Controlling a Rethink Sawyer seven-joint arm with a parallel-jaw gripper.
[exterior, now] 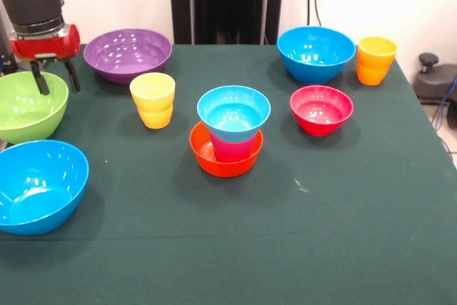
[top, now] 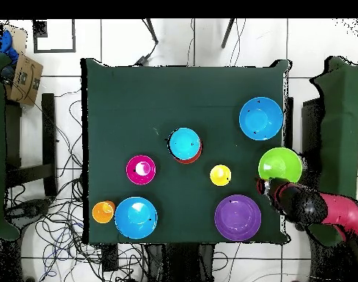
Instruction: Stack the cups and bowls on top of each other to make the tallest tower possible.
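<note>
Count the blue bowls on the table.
3: one large blue bowl far right, another large blue bowl near left, a small light blue bowl atop the central stack.

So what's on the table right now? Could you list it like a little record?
tower so far: light blue bowl on a pink cup inside the orange bowl, mid-table
loose bowls: purple, green, two blue, red
loose cups: yellow, orange
gripper: at the green bowl's rim, fingers open, one inside and one outside
held: nothing lifted
</note>
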